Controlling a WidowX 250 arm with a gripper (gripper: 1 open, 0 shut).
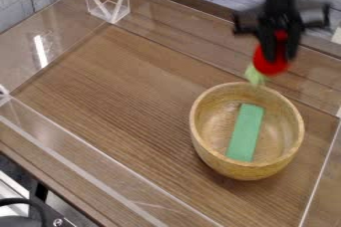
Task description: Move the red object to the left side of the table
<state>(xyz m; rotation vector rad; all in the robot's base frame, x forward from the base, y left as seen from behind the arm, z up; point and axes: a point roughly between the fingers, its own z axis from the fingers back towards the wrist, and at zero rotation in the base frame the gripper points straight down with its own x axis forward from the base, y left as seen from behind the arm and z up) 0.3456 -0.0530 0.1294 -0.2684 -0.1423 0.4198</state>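
Red thing: the small round bright red ball-like object with a green stem part (270,63) hangs in the upper right of the frame, lifted off the brown wood-grain desk (120,92)
Claw: the black claw (274,50) points mostly downward and is clenched on the red object, its stem part trailing out below
Key relation: the red object sits right inside the claw, so what counts is the goal; the left side of the desk lies far across the frame toward the left, well apart from the claw
Beneath: the round wooden bowl (213,141) holding a flat green block (248,131) lies just below and slightly left in the frame
Path: judged from here, travel leftward passes over bare wood, with the clear acrylic walls (54,47) bounding the far end
Long axis: blurred, only roughly vertical
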